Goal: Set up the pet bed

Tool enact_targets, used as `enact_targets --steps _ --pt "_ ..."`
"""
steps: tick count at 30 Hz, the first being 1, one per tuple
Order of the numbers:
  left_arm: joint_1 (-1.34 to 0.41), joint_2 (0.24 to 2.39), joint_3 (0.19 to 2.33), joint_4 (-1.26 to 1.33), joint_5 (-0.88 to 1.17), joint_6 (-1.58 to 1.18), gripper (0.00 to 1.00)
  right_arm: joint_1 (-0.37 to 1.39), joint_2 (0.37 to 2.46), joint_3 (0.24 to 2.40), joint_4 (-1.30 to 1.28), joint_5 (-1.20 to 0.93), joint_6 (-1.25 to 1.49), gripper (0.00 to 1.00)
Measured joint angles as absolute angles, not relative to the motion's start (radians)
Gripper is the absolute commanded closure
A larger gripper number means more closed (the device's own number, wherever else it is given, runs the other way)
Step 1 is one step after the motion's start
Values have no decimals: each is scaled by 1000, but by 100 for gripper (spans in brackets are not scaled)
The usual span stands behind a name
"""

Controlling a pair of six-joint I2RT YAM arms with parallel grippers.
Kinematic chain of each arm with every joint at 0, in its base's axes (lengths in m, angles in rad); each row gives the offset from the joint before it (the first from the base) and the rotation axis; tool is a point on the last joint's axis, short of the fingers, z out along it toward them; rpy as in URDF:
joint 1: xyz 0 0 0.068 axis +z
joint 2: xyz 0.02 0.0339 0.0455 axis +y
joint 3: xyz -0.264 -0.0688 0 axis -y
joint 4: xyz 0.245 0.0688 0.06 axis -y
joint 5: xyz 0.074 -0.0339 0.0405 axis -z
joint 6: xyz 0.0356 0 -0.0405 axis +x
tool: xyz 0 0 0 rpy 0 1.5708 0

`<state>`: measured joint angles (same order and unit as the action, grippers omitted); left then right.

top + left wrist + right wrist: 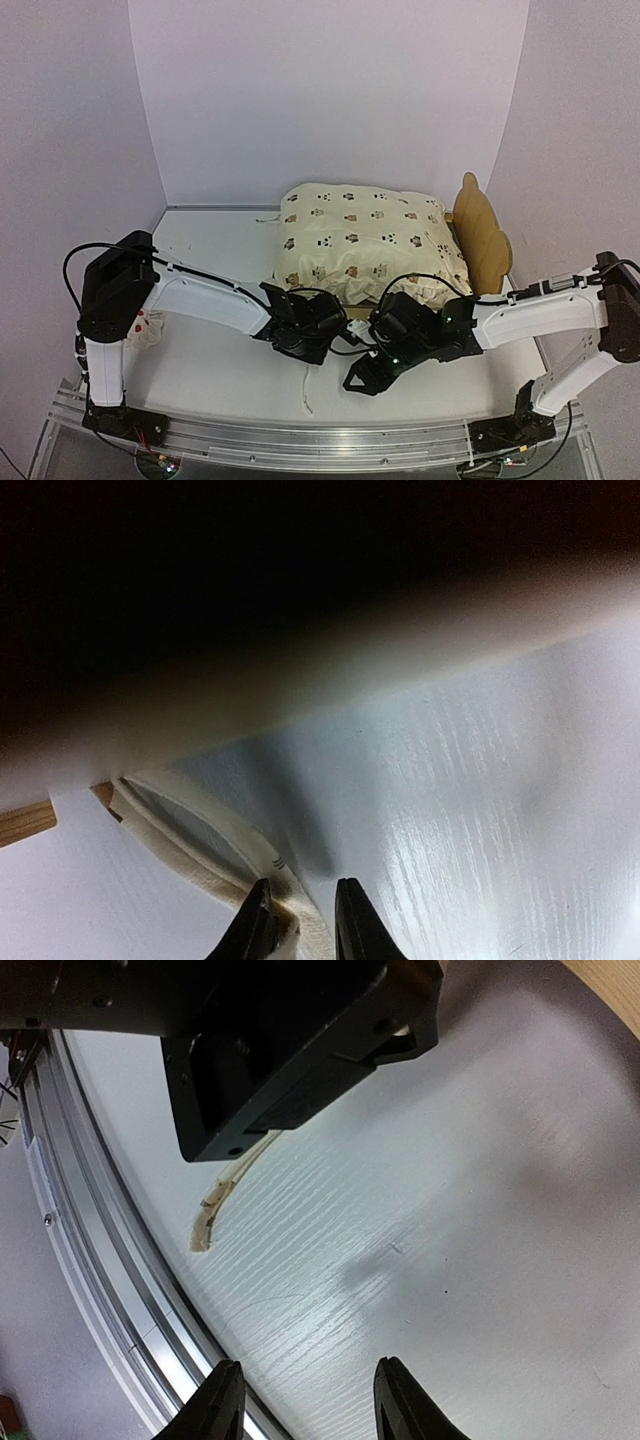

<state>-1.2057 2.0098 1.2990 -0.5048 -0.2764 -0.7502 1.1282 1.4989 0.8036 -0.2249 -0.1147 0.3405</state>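
Pet bed of light plywood stands back-right on the desk, a cream cushion on it. Left pincer, nearly together, straddles a cream tie; whether it grips I cannot tell. Right pincer hangs apart above the desk.

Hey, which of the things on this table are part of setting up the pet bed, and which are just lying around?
In the job:
pet bed
bear-print cushion lying on it
cream tie, between the fingers of the left end effector

Lying about, for now:
spotted pillow, far left, untouched
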Motion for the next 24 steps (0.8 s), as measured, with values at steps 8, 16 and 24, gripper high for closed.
enact_targets --steps 8,16,24 --pt "-1209 2006 1278 -507 -325 -785 59 1129 1503 803 -234 -132 347 55" --pt "-1216 1982 1244 -531 -350 -817 67 1128 1511 804 -226 -136 357 55" --pt "-1217 1983 1222 -482 -357 -820 88 1128 1511 804 -226 -142 361 56"
